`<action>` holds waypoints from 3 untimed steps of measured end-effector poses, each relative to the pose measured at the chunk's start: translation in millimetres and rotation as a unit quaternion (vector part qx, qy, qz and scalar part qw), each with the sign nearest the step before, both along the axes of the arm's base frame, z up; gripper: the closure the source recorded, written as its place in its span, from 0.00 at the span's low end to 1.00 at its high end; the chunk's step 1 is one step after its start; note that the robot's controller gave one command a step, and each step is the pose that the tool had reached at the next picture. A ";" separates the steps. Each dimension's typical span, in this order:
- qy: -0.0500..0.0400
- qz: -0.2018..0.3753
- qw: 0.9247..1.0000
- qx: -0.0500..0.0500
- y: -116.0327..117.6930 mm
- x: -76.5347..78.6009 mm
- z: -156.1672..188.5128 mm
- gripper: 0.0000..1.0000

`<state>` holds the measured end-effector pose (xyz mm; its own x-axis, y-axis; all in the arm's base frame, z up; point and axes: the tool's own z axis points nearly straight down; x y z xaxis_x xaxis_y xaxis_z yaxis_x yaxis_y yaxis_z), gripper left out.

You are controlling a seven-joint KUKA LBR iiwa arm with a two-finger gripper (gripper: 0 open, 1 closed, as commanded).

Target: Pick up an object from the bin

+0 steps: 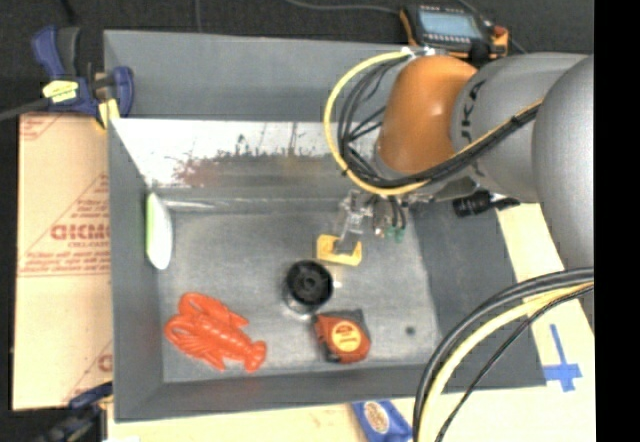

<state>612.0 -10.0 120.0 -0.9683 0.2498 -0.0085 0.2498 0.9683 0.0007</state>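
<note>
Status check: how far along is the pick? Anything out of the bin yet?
Done: the gripper is down in the bin, right at a small yellow block near the middle. In hand: whether that block is gripped, I cannot tell. Left: the lift out. The red lobster toy, black round part, orange tape measure and pale green piece lie on the floor.

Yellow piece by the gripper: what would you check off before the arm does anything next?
1. Gripper sits at the small yellow piece near the middle of the bin: ok.
2. Piece actually gripped: cannot tell.
3. Black round thing leaves room beside the piece: cannot tell, it lies very close.
4. Orange tape measure, orange lobster toy and pale green thing by the left wall are out of the way: ok.
</note>
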 end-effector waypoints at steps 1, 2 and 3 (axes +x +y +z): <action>0.005 0.000 1.000 0.000 -0.1 -1.9 8.0 1.00; 0.005 0.001 1.000 0.001 -0.1 -1.9 30.1 1.00; 0.002 0.001 1.000 0.001 -0.1 -0.3 46.0 1.00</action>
